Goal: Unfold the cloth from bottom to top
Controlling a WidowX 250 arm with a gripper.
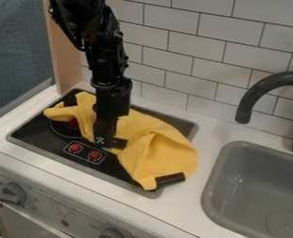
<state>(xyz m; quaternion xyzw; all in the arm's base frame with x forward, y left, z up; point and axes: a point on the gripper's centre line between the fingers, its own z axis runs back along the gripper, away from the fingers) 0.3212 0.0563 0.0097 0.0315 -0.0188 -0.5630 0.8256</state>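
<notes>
- The yellow fabric cloth point(165, 152) lies rumpled and partly folded across the black toy stove top point(35, 132), its right side spilling onto the white counter point(201, 218).
- The black two-finger gripper point(110, 143) hangs down at the cloth's near edge; whether it is open or closed on fabric, I cannot tell.
- The step in hand looks like taking hold of the bottom edge.
- Next calls for a secure pinch, a slight lift, then a sweep towards the top.
</notes>
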